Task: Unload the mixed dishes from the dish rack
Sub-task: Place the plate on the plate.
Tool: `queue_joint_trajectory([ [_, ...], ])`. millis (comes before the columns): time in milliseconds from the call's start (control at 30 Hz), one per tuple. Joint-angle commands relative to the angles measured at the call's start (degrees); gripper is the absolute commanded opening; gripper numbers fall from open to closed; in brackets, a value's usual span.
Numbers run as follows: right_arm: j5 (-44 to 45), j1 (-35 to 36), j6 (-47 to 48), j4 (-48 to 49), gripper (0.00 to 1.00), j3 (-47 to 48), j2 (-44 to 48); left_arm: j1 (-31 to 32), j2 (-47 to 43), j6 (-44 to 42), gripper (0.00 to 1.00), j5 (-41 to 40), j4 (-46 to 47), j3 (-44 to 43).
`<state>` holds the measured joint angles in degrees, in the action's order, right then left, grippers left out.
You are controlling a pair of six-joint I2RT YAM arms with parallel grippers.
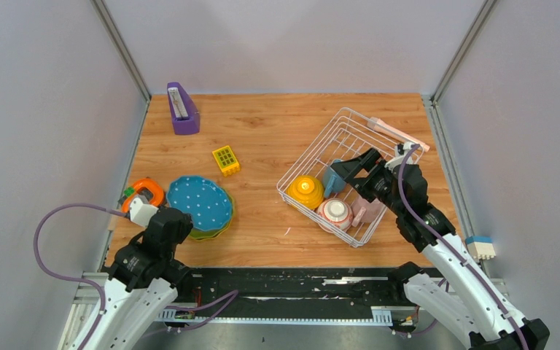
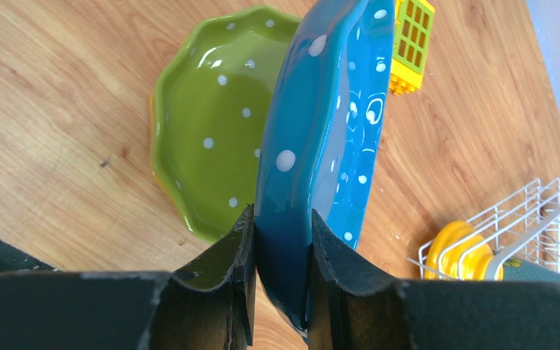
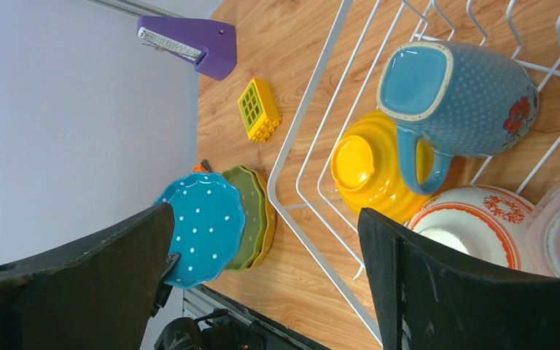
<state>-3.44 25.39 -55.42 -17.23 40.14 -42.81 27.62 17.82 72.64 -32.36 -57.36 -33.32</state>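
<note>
The white wire dish rack (image 1: 321,149) stands at right and holds a yellow-orange bowl (image 1: 305,191), a blue mug (image 1: 333,177), a red-rimmed cup (image 1: 335,212) and a pink mug (image 1: 368,211). My right gripper (image 1: 351,169) hovers over them, open and empty (image 3: 266,219). The right wrist view shows the blue mug (image 3: 467,95), the bowl (image 3: 368,171) and the cup (image 3: 474,226). My left gripper (image 2: 281,251) is shut on the near rim of the blue dotted plate (image 2: 321,138). The plate is tilted over the green plate (image 2: 204,131). A yellow plate (image 3: 268,219) lies beneath.
A purple wedge holder (image 1: 181,108) stands at the back left. A yellow grid block (image 1: 226,160) lies mid-table. An orange round gadget (image 1: 146,193) sits left of the plate stack (image 1: 199,203). A small white and blue object (image 1: 481,248) rests off the table's right edge.
</note>
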Motion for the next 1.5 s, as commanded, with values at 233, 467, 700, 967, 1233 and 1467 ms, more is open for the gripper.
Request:
queue_joint_trajectory([
  [233, 2.3, 0.2, -0.6, 0.9, 1.0, 1.1, 1.6, -0.1, 0.0, 6.3, 0.0, -6.3, 4.1, -2.1],
  [467, 2.5, 0.2, -1.0, 0.6, 1.0, 0.7, 1.5, -0.1, 0.2, 7.7, 0.0, -5.9, 3.5, -0.8],
  [700, 3.3, 0.2, -1.4, 0.5, 1.0, -0.1, 2.4, -0.1, 0.8, 9.0, 0.0, -4.6, 3.1, 1.0],
  [967, 5.8, 0.2, -1.9, 0.1, 1.0, -0.8, 3.4, -0.1, 1.1, 10.5, 0.15, -4.2, 1.3, 2.2],
  [1233, 6.3, 0.2, -2.7, -0.3, 1.0, -1.4, 3.9, -0.1, 1.2, 11.6, 0.35, -3.8, 1.0, 3.6],
  [1467, 6.3, 0.2, -2.8, -0.4, 1.0, -1.5, 4.0, -0.1, 1.2, 12.5, 0.43, -3.4, 1.4, 5.2],
])
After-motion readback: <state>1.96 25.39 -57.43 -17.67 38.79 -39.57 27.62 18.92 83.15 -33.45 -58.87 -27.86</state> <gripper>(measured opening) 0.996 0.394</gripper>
